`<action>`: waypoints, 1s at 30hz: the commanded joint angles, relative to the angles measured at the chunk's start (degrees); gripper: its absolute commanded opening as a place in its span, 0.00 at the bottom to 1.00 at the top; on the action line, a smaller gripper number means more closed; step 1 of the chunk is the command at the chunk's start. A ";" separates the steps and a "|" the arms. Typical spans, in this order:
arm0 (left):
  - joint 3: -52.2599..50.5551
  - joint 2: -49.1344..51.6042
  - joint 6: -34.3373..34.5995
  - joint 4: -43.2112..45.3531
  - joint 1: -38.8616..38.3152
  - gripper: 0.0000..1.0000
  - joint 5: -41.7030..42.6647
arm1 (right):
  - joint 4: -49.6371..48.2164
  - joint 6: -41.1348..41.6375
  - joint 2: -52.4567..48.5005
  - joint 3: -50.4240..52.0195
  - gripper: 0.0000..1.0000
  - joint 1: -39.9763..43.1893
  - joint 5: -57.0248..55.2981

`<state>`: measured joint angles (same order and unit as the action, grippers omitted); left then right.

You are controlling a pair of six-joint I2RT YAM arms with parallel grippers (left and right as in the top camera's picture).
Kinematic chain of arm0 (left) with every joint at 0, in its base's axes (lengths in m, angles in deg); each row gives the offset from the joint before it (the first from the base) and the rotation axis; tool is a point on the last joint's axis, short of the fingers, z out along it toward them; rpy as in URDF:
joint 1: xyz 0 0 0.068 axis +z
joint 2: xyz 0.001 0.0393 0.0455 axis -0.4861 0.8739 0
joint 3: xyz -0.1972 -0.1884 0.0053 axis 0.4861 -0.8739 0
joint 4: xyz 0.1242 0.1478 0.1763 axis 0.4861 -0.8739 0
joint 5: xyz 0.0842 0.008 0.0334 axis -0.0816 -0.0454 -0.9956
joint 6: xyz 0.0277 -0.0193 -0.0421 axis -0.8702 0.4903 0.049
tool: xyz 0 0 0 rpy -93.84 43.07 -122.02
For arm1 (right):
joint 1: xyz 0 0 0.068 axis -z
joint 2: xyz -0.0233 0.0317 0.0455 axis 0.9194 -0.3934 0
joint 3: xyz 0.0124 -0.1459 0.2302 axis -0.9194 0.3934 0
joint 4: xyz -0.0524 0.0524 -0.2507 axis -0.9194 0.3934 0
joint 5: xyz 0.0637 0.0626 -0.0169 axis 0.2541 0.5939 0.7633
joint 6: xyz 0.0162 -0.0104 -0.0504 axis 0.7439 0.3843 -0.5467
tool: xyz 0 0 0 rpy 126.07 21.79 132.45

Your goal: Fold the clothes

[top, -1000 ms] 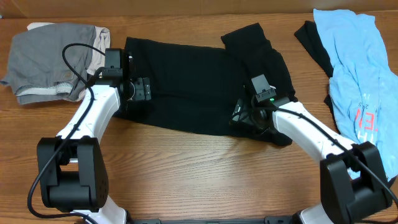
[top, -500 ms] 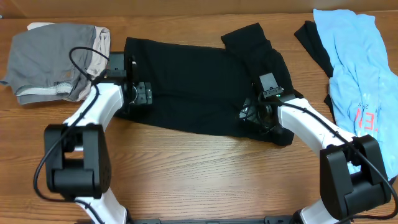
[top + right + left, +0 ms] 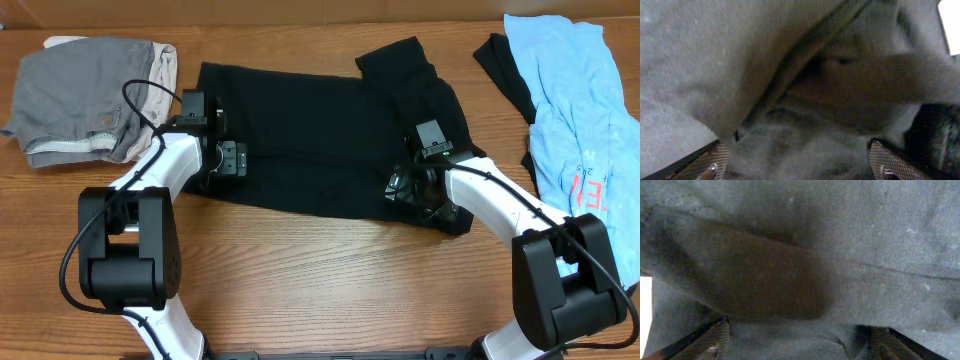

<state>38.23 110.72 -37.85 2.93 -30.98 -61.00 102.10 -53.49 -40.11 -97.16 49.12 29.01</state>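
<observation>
The clothes lie on the wooden table. A black T-shirt (image 3: 320,130) is spread flat in the middle, one sleeve folded up at its far right corner. My left gripper (image 3: 228,160) rests on the shirt's left edge, and my right gripper (image 3: 405,188) on its near right corner. Dark cloth (image 3: 805,255) fills the left wrist view, where the left gripper (image 3: 800,341) is open, its fingers (image 3: 715,339) wide apart with fabric bulging between them. The right gripper (image 3: 801,161) is also open over bunched, creased cloth (image 3: 805,100).
A grey and beige pile (image 3: 85,95) sits at the far left corner. A light-blue tee with red print (image 3: 575,120) lies along the right side, with a dark piece (image 3: 503,72) under its left edge. Bare wood (image 3: 330,290) runs along the near edge.
The left arm has swung in closer to the shirt and its gripper has shifted slightly toward the near edge. The right gripper has edged a little to the right. The shirt lies as before.
</observation>
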 commanded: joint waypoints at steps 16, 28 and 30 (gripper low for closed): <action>-0.48 0.57 5.03 -19.37 -0.28 0.93 -0.90 | 10.78 -0.22 -0.50 0.31 0.95 0.11 4.96; -0.35 0.48 6.36 -24.00 -0.28 0.92 -0.79 | 16.37 -0.24 3.43 0.28 0.95 -1.60 7.39; 0.74 0.46 6.62 -24.52 -0.28 0.93 -0.79 | 16.50 -0.28 6.27 -0.09 0.95 -1.62 7.39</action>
<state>38.93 110.24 -32.69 -20.76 -30.98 -60.61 118.41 -53.47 -39.26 -97.11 47.96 35.61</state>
